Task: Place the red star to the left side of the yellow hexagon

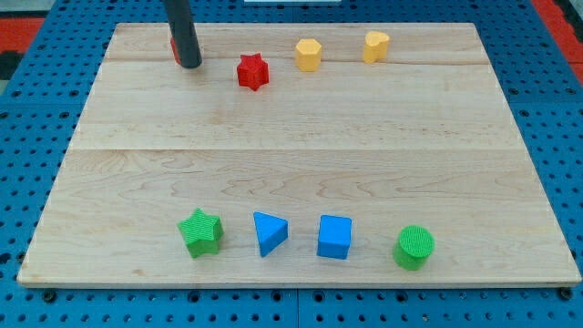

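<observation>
The red star (252,71) lies near the view's top, left of centre. The yellow hexagon (309,54) sits just to its right and slightly higher, with a small gap between them. My tip (189,66) rests on the board to the left of the red star, about a block's width away. Another red block (174,48) is mostly hidden behind the rod; its shape cannot be made out.
A second yellow block (376,46) lies right of the hexagon. Along the view's bottom stand a green star (200,231), a blue triangle (269,232), a blue cube (334,237) and a green cylinder (414,247). The wooden board (301,155) sits on a blue pegboard.
</observation>
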